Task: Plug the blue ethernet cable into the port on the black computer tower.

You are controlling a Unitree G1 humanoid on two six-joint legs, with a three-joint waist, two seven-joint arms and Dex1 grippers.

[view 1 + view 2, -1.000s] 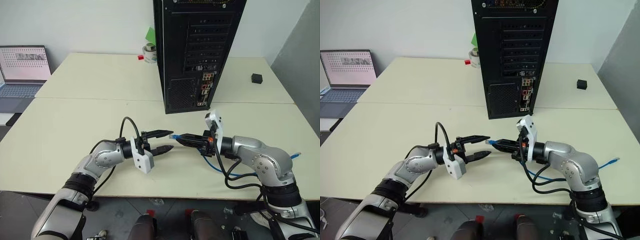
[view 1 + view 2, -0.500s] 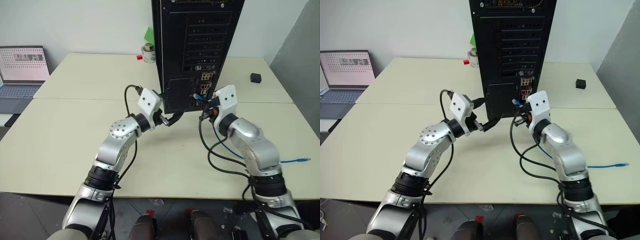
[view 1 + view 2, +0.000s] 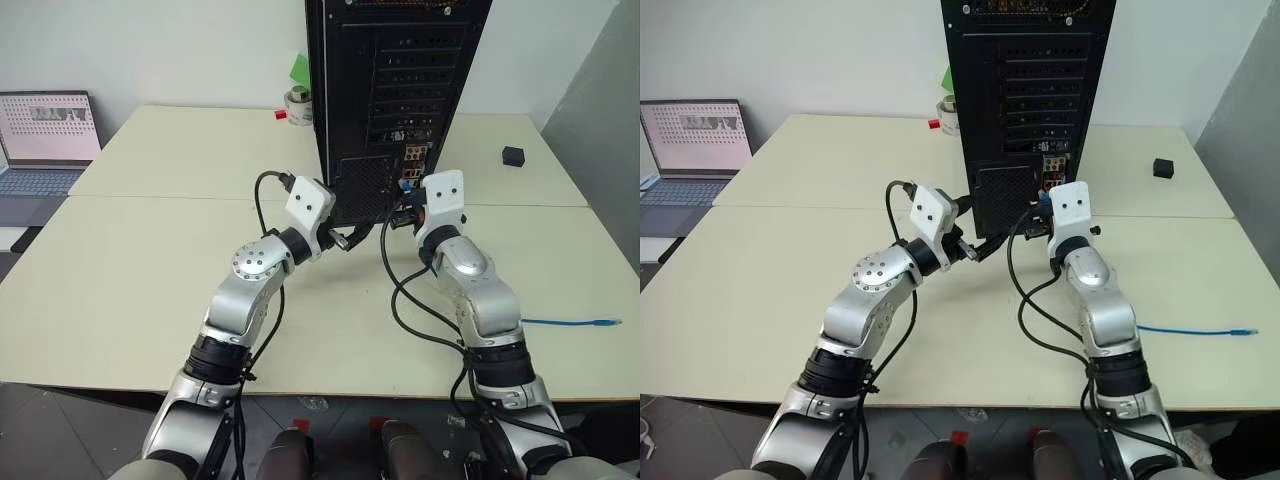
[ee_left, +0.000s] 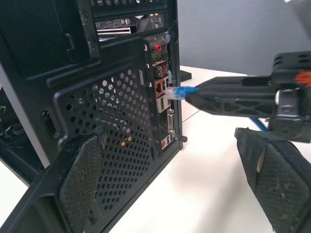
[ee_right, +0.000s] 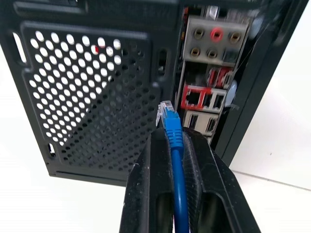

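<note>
Blue ethernet cable [image 5: 174, 160]: bright blue cord, clear plug, unplugged, facing port [image 5: 194, 99].

Black computer tower [image 3: 395, 100] blocks ahead; table [image 3: 150, 260] mostly free either side.

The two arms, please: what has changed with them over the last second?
Both moved forward over the table to the black computer tower; the right gripper carried the blue ethernet cable up to its connector strip. The left gripper opened wider. The tower stayed put.
</note>
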